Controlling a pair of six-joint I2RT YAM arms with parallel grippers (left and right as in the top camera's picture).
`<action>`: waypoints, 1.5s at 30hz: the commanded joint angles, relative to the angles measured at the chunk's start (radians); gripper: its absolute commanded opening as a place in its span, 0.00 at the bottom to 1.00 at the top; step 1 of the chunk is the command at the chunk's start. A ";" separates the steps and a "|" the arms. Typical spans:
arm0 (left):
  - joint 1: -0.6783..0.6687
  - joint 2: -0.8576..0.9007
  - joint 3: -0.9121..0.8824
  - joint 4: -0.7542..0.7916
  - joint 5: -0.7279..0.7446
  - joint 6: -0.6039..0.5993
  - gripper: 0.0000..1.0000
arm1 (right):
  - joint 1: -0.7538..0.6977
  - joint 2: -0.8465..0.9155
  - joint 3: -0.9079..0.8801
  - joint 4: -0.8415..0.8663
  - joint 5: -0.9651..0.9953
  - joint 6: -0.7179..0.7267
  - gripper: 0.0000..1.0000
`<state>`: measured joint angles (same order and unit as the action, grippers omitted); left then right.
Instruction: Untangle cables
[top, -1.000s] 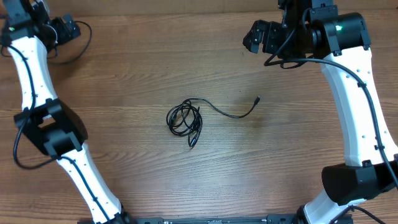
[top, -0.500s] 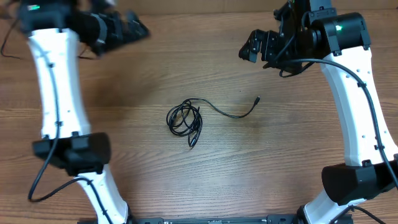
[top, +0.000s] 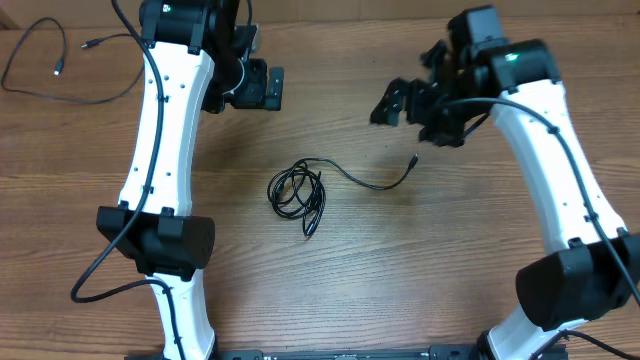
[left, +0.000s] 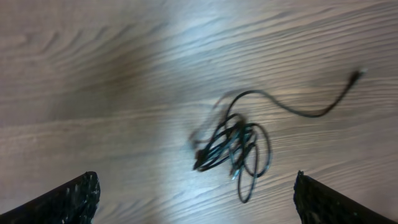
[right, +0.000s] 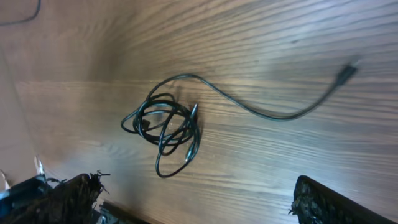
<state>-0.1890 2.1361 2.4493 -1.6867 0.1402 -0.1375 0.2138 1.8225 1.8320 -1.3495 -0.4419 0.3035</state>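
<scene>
The cables (top: 297, 193) lie wound into one small black coil at the middle of the wooden table, with one strand trailing right to a plug tip (top: 414, 159). The coil also shows in the left wrist view (left: 233, 149) and the right wrist view (right: 165, 124). My left gripper (top: 262, 87) hovers above the table, up and left of the coil, open and empty. My right gripper (top: 400, 103) hovers up and right of the coil, near the plug tip, open and empty.
Another thin black cable (top: 55, 70) lies loose at the table's far left corner. The white arms rise from bases at the front left and front right. Bare wood surrounds the coil.
My left arm has swung from the far left corner toward the middle, ending above and left of the coil. My right gripper has dropped and shifted left toward the plug tip. The coil has not moved.
</scene>
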 joint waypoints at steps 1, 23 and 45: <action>0.006 -0.002 -0.095 -0.003 -0.042 -0.027 1.00 | 0.084 -0.011 -0.111 0.091 -0.035 0.048 1.00; 0.005 -0.002 -0.456 0.140 -0.036 -0.016 1.00 | 0.321 0.000 -0.504 0.648 0.014 0.386 0.61; 0.032 -0.002 -0.460 0.154 -0.015 -0.015 1.00 | 0.388 0.065 -0.504 0.695 0.127 0.474 0.17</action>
<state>-0.1577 2.1361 1.9976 -1.5352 0.1081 -0.1513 0.6083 1.8832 1.3319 -0.6636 -0.3264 0.7753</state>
